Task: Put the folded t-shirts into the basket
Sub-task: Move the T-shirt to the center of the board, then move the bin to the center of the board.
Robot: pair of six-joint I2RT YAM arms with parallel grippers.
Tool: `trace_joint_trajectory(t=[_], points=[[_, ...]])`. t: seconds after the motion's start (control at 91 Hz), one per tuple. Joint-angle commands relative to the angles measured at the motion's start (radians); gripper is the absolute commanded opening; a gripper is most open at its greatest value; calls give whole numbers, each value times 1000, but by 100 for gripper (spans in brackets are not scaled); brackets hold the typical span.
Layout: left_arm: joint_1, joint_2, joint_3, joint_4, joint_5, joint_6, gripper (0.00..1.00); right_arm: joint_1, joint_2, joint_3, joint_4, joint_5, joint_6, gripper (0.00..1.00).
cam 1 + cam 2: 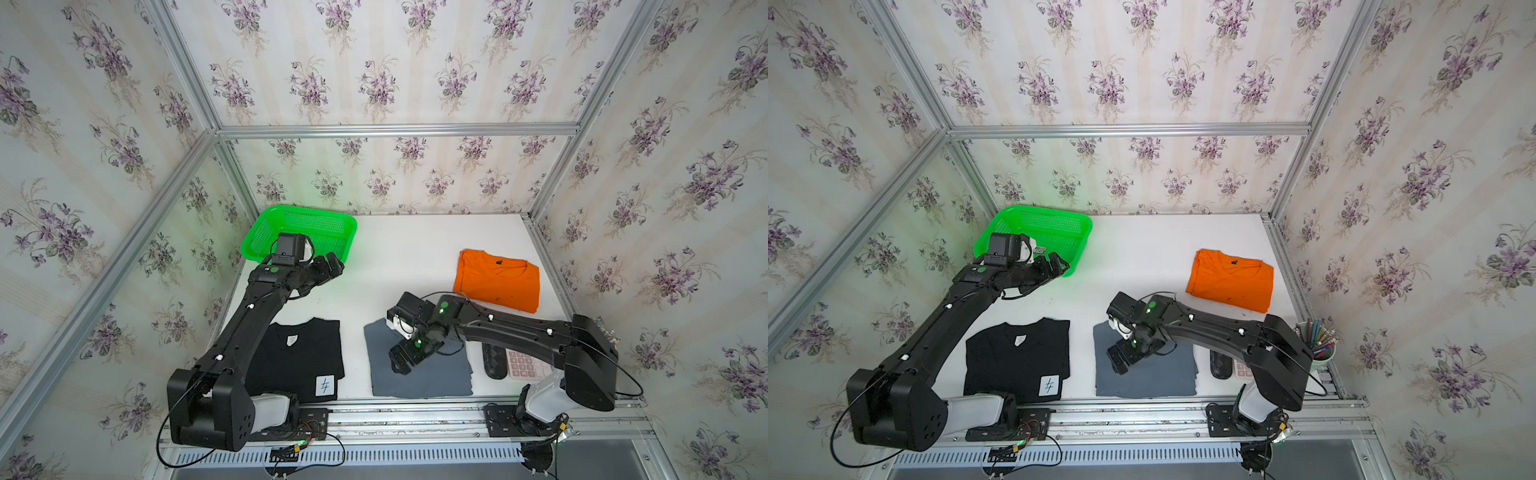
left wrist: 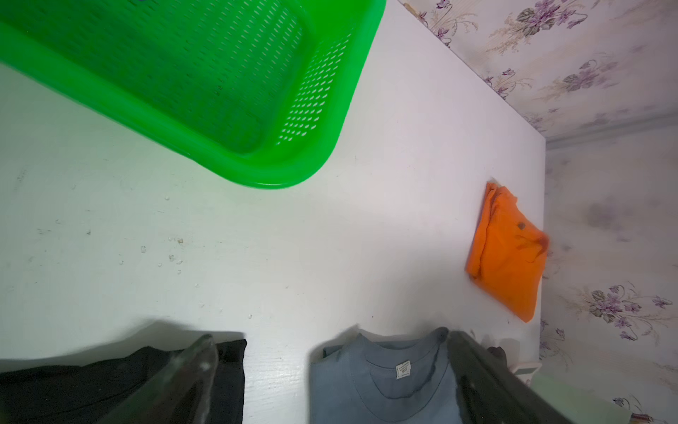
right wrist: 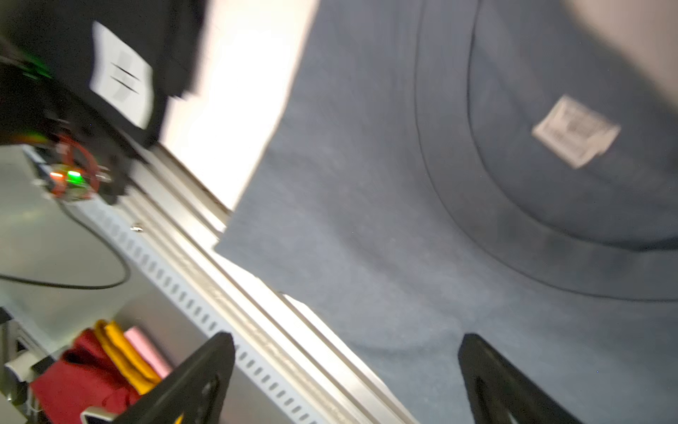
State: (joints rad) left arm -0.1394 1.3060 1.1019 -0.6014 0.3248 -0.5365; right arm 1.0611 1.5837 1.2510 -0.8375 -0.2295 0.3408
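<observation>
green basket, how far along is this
Done: nothing; the bright green mesh plastic basket holds no shirt. In hand: nothing; the open right hand hovers over the folded slate grey t-shirt, open left hand near the basket. Left: that one, folded black t-shirt, folded orange t-shirt.

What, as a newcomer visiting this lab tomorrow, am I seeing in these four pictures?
The machine is two black robot limbs, a left arm and a right arm, at a white table. Two pictures look down from overhead; two come from cameras on the wrists. On the table lie a green basket, a black t-shirt, a grey t-shirt and an orange t-shirt, all folded. The left tool is by the basket, the right tool over the grey t-shirt. Both are open, holding nothing.
</observation>
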Motion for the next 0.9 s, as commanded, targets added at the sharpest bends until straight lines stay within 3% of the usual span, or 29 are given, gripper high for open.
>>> trace_joint_trajectory(t=[0.0, 0.198, 0.319, 0.516, 0.659, 0.89], points=[[0, -2, 0, 17, 24, -5, 99, 3, 7, 162, -90, 123, -35, 100], [1, 32, 19, 1, -5, 18, 99, 1, 189, 523, -201, 384, -189, 100], [0, 62, 36, -19, -39, 56, 99, -1, 257, 637, -158, 508, -264, 100], [0, 78, 33, 1, -98, 104, 99, -38, 356, 765, -114, 523, -391, 100], [0, 79, 26, 27, -157, 93, 99, -61, 474, 935, -146, 670, -498, 100], [-1, 50, 29, 68, -181, 3, 99, -110, 505, 977, -44, 592, -554, 100]])
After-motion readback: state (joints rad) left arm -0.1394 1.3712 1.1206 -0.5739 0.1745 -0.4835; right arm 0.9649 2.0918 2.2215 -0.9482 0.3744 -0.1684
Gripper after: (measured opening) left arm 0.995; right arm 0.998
